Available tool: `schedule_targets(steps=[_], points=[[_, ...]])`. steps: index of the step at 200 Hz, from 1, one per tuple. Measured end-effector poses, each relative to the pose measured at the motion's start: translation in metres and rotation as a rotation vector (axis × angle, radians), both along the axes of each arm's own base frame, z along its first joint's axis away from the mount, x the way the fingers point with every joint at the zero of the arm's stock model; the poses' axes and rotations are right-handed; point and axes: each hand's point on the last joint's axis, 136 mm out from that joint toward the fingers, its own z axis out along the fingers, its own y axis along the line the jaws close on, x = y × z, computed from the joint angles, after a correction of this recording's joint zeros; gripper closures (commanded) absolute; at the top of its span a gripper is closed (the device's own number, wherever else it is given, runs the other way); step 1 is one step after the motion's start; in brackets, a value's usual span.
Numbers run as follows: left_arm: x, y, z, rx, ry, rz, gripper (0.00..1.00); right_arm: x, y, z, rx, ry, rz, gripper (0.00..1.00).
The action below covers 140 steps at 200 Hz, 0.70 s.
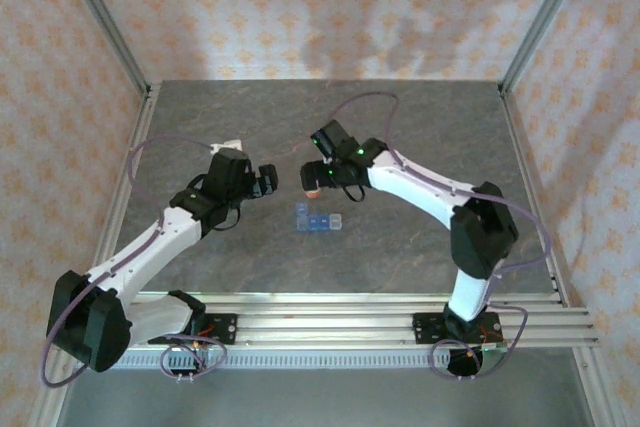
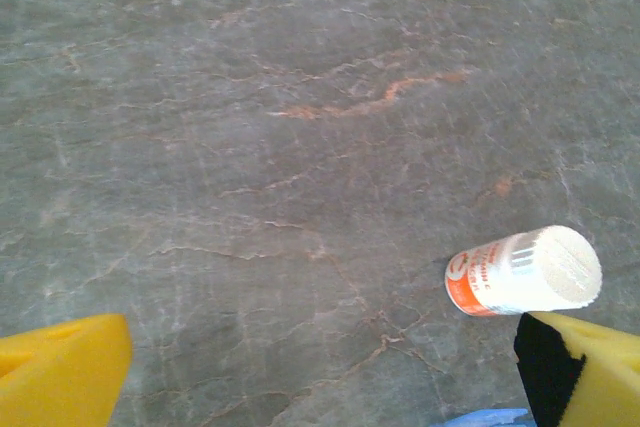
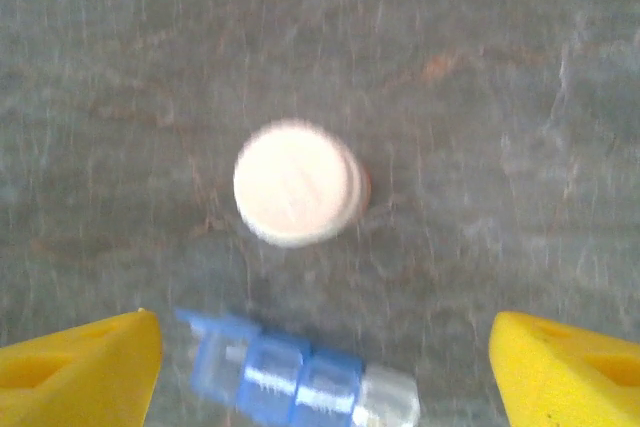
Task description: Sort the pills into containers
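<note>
Right wrist view: the right gripper (image 3: pixel 322 339) hangs with its yellow fingers (image 3: pixel 75 367) spread wide and nothing between them. Toward 12 o'clock from the fingertips sits the round white cap of a pill bottle (image 3: pixel 297 182). The pill box (image 3: pixel 300 382), a blue translucent strip of compartments with one clear end cell, lies just beside the bottle at its 6 o'clock, between the fingertips in this picture. The picture is blurred, so I cannot tell whether the box lids are open.

No loose pills can be made out; they are probably in the bottle, so the step in hand looks like taking hold of it. To do that well, the right gripper should centre itself over the cap and come straight down with one finger on each side. It should close on the orange-labelled body rather than the cap edge, and keep the near fingertips off the box.

The left gripper (image 2: pixel 322 347) waits at the bottle's 9 o'clock, jaws also wide apart and empty. It is close enough to crowd a sideways lift. The grey stone-patterned table (image 1: pixel 420 127) offers room toward 12 o'clock.
</note>
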Motion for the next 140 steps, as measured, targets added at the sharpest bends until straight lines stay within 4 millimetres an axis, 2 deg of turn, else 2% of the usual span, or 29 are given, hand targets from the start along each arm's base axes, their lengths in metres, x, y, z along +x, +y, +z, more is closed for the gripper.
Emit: schedule_targets(steps=[33, 65, 83, 108, 140], points=[[-0.004, 0.011, 0.008, -0.007, -0.027, 0.034, 0.0, 0.024, 0.018, -0.023, -0.052, 0.04, -0.005, 0.15], [-0.005, 0.015, 0.013, -0.011, -0.044, 0.045, 0.0, 0.027, 0.023, -0.053, -0.109, 0.104, 0.005, 0.19], [-0.005, 0.016, 0.014, -0.011, -0.046, 0.048, 0.0, 0.027, 0.023, -0.063, -0.13, 0.127, 0.01, 0.22], [-0.004, 0.019, 0.014, -0.011, -0.046, 0.057, 0.0, 0.026, 0.024, -0.068, -0.141, 0.146, 0.016, 0.27], [-0.005, 0.019, 0.012, -0.018, -0.042, 0.064, 0.0, 0.028, 0.028, -0.07, -0.137, 0.153, 0.023, 0.38]])
